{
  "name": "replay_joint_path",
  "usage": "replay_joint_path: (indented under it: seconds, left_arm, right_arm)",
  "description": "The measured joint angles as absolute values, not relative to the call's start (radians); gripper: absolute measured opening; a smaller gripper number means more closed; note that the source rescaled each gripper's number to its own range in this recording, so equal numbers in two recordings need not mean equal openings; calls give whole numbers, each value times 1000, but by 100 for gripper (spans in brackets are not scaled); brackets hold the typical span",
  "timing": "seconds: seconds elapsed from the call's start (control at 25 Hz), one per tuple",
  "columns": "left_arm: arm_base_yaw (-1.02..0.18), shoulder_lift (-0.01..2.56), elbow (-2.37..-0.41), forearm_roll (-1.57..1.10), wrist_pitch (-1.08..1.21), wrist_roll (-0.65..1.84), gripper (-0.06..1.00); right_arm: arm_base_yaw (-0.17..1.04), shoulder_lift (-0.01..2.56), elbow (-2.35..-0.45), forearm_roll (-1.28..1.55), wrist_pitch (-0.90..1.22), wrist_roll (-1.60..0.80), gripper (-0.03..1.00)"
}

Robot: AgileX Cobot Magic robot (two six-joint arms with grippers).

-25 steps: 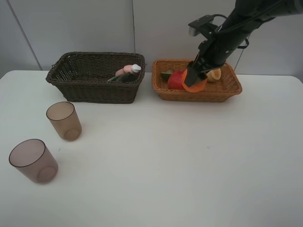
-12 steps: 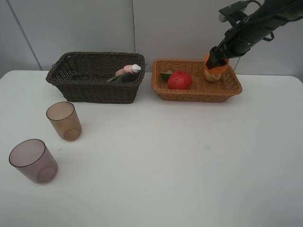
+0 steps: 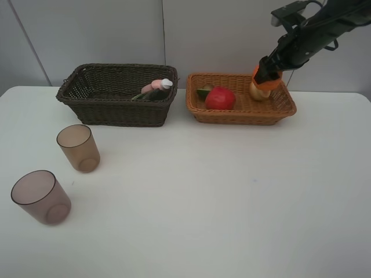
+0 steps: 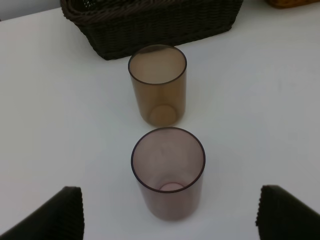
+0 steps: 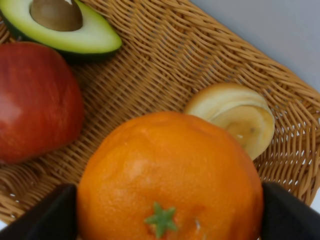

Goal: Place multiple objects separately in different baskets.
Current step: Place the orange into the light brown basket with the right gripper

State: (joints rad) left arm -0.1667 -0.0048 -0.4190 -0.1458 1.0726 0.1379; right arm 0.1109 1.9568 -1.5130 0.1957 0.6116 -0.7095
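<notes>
My right gripper (image 3: 266,73) is shut on the orange (image 3: 268,76) and holds it over the right end of the light wicker basket (image 3: 240,117). In the right wrist view the orange (image 5: 170,175) fills the space between the dark fingers (image 5: 45,215). Beneath it lie the red apple (image 3: 220,98), the halved avocado (image 3: 203,91) and a pale cut fruit (image 5: 235,117). The dark basket (image 3: 116,110) holds the pink spray bottle (image 3: 154,86) and the dark pump bottle (image 3: 155,94). Two translucent cups (image 3: 78,147) (image 3: 40,197) stand on the table. My left gripper (image 4: 167,200) is open on the near side of the nearer cup (image 4: 168,172).
The white table (image 3: 220,197) stretches wide in front of both baskets. A grey wall rises right behind the baskets. In the left wrist view the farther cup (image 4: 157,85) stands just in front of the dark basket (image 4: 150,25).
The right gripper carried the orange up and to the right, from above the apple to the basket's right end. It has hardly moved in the last half second. The cups stayed put.
</notes>
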Motion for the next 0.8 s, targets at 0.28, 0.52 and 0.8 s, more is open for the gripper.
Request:
replay_joint_path:
  seconds: [0.28,0.52,0.8]
  left_arm:
    - [-167,-5,-419,-146,1073,138,94]
    - [-167,-5,-419,-146,1073,138,94]
    - [-167,-5,-419,-146,1073,138,94]
  right_arm:
    - [111,1957,-1513,196,612,-709,61]
    - [111,1983,-1513,196,612,-709,61]
    - [111,1996,-1513,207,613,-709,61]
